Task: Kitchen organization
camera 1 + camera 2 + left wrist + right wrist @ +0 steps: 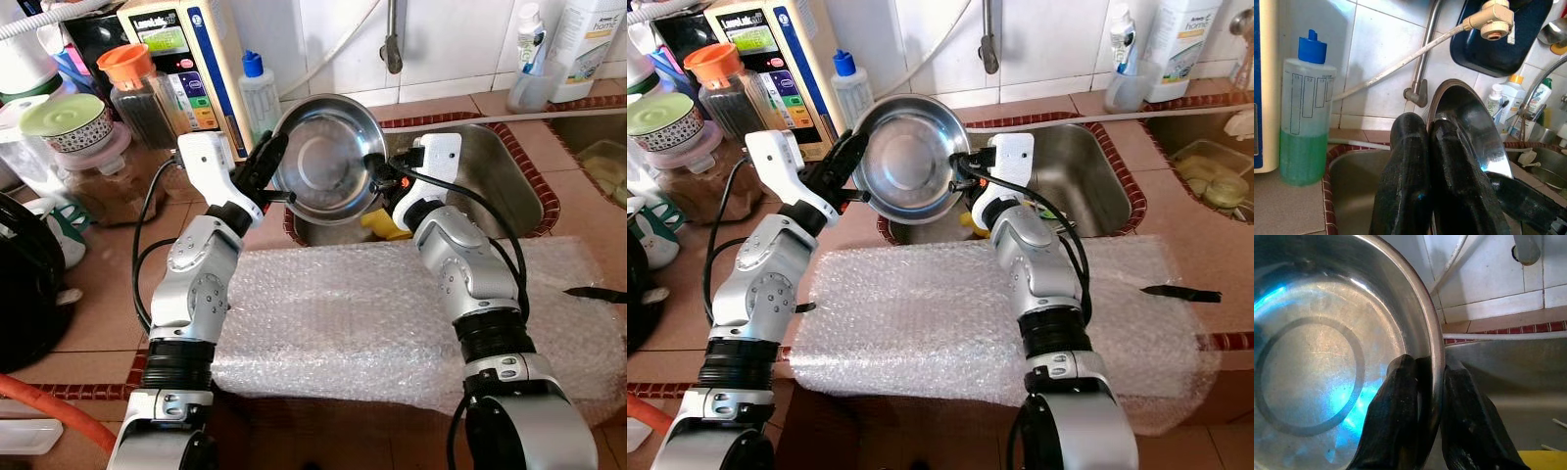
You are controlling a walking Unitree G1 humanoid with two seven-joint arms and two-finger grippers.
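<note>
Steel bowl [328, 157] held tilted above the sink's [509, 186] near-left corner, rim close to the tiled wall and faucet pipe [392, 39]. Right gripper [1427, 401] clamps the right rim, one finger each side. Left gripper [263, 162] at the left rim; fingers nearly together, grip unclear. Bowl shiny, scuffed, empty. Bubble wrap [333, 313] covers the near counter. Far-right bottle [588, 44] reads "home".

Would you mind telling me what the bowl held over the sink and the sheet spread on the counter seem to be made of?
The bowl looks like polished stainless steel: silvery, mirror-bright, with fine scratches in the right wrist view. The sheet appears to be clear plastic bubble wrap, judging by its translucent, pebbled surface.
</note>
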